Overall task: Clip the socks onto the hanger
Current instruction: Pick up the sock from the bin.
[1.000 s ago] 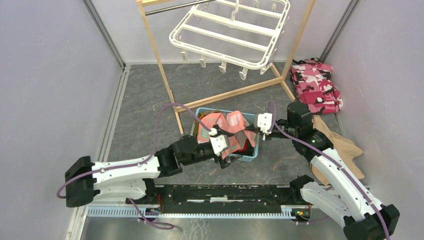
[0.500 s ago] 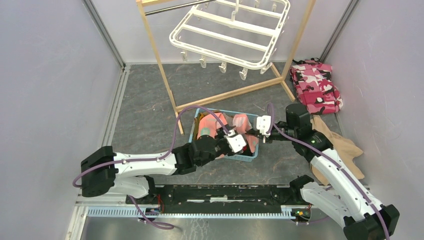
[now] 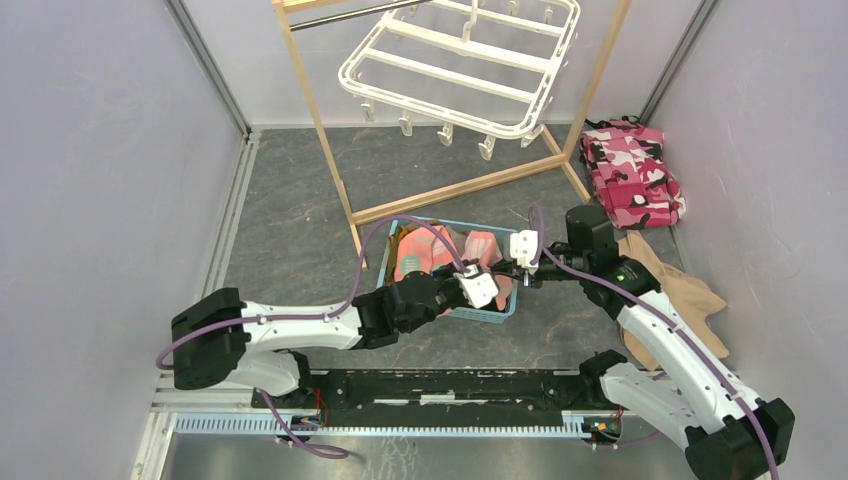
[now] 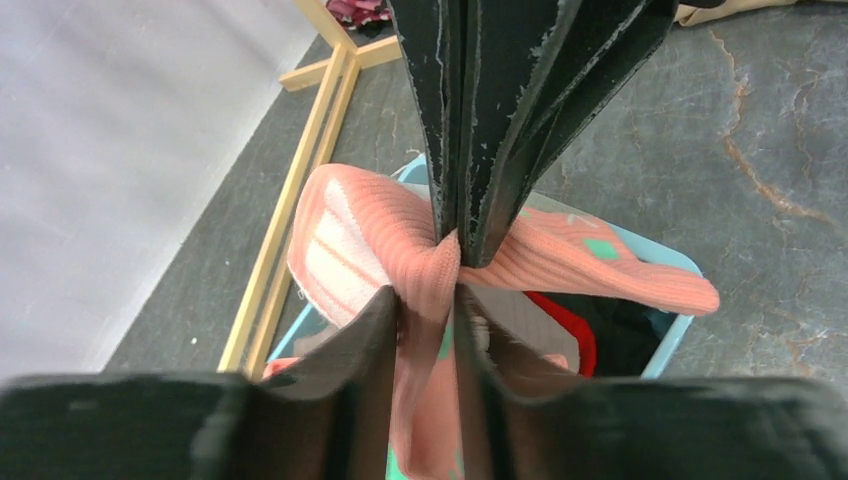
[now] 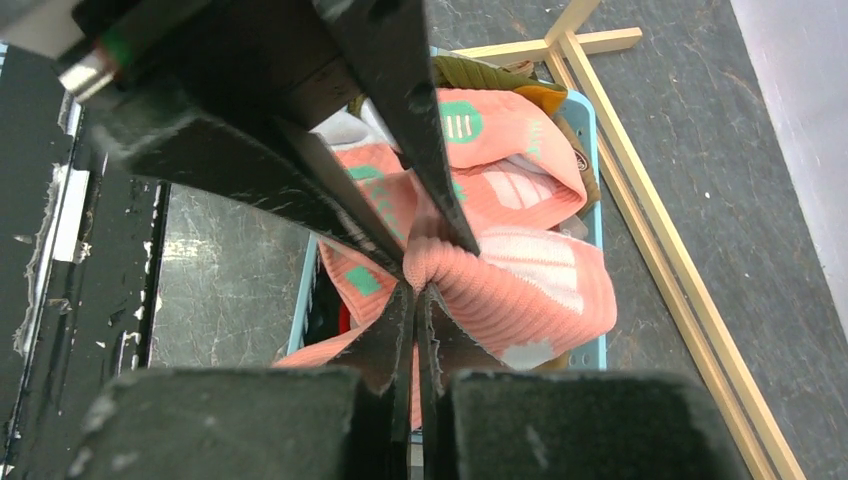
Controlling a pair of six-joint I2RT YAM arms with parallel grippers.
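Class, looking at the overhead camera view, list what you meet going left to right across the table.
wooden stand's left post → blue basket → tan garment

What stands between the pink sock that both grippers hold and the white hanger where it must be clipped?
Only the wooden frame: its floor bar lies between the salmon-pink sock, pinched by the left gripper and the right gripper, and the hanger. Above that bar, nothing visible blocks the way to the clips.
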